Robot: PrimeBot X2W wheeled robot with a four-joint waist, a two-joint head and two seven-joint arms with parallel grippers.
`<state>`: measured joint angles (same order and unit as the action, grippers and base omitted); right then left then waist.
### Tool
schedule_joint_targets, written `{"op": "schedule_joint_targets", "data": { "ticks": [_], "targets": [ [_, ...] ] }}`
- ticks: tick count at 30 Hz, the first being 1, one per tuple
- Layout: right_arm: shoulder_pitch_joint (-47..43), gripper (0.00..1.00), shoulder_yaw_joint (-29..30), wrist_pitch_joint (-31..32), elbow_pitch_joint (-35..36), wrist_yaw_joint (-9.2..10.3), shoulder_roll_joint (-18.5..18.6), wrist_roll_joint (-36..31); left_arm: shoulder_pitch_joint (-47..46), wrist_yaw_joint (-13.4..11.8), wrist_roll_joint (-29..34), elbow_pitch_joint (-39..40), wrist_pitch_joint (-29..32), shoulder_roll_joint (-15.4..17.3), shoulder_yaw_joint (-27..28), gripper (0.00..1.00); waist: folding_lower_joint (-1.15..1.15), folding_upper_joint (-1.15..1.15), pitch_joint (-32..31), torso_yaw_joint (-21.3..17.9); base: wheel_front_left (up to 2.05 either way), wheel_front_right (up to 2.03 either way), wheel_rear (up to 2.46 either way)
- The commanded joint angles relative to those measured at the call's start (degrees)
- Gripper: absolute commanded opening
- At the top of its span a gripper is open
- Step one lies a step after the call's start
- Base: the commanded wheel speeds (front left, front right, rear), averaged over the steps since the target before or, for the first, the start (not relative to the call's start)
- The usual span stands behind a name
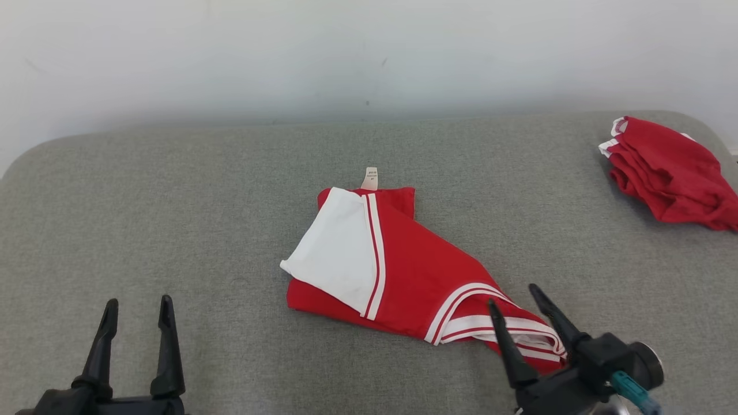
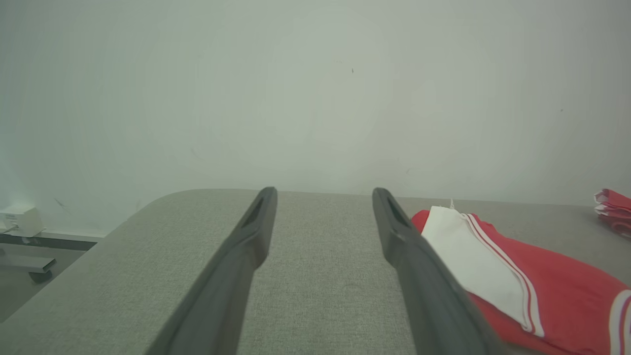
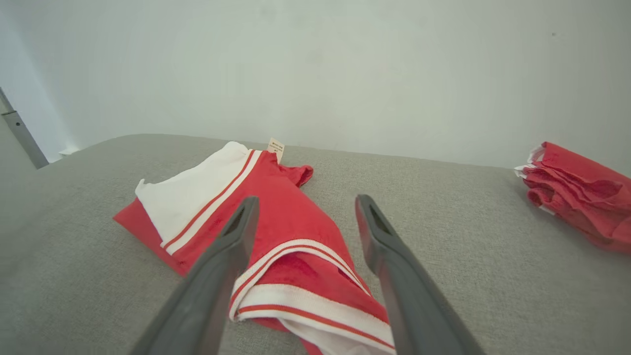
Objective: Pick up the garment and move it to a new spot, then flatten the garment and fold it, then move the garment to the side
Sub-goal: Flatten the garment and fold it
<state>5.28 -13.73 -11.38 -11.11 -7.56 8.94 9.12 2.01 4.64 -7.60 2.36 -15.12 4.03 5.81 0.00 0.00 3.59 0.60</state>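
A red fabric garment (image 1: 415, 271) with a white panel and white stripes lies loosely folded mid-way across the grey fabric-covered tabletop (image 1: 173, 202). The right hand (image 1: 512, 295) is spread, fingers straddling its striped hem. The left hand (image 1: 139, 301), released, sits well apart. A crumpled red cloth (image 1: 671, 173) lies far right.
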Motion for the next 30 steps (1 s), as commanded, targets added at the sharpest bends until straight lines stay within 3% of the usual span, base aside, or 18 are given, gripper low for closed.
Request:
{"op": "schedule_joint_targets", "data": {
  "ticks": [1,19,26,27,28,30],
  "targets": [
    [0.84,1.0,-0.96,0.44,-0.36,0.18,0.66,-0.12,-0.76,0.46,0.16,-0.18,0.0,-0.21,0.14,1.0,0.0,0.0,0.24,0.37,0.0,0.0,0.0],
    [13.54,1.0,-21.82,4.38,-16.21,0.18,9.26,-2.19,-3.34,0.97,-1.06,-2.3,0.0,-1.14,-2.36,1.0,0.0,0.0,3.93,5.81,0.0,0.0,0.0],
    [16.55,1.0,-25.13,4.44,-22.71,0.18,8.91,-3.92,-4.02,0.24,-1.55,-2.24,0.0,-1.13,-3.15,1.0,0.0,0.0,4.79,6.65,0.0,0.0,0.0],
    [16.95,0.57,-25.16,4.45,-23.73,0.18,8.7,-3.7,-4.04,0.05,-1.67,-2.23,0.0,-1.14,-3.26,1.0,0.0,0.0,4.85,6.72,0.0,0.0,0.0],
    [17.36,0.0,-25.21,4.32,-24.71,0.18,8.58,-3.87,-4.06,-0.02,-1.76,-2.22,0.0,-1.14,-3.35,1.0,0.0,0.0,4.91,6.8,0.0,0.0,0.0],
    [17.71,0.0,-24.56,3.01,-26.0,0.18,7.91,-3.21,-4.01,-0.08,-1.83,-2.29,0.0,-1.14,-3.43,1.0,0.0,0.0,4.88,6.86,0.0,0.0,0.0]
  ]
}}
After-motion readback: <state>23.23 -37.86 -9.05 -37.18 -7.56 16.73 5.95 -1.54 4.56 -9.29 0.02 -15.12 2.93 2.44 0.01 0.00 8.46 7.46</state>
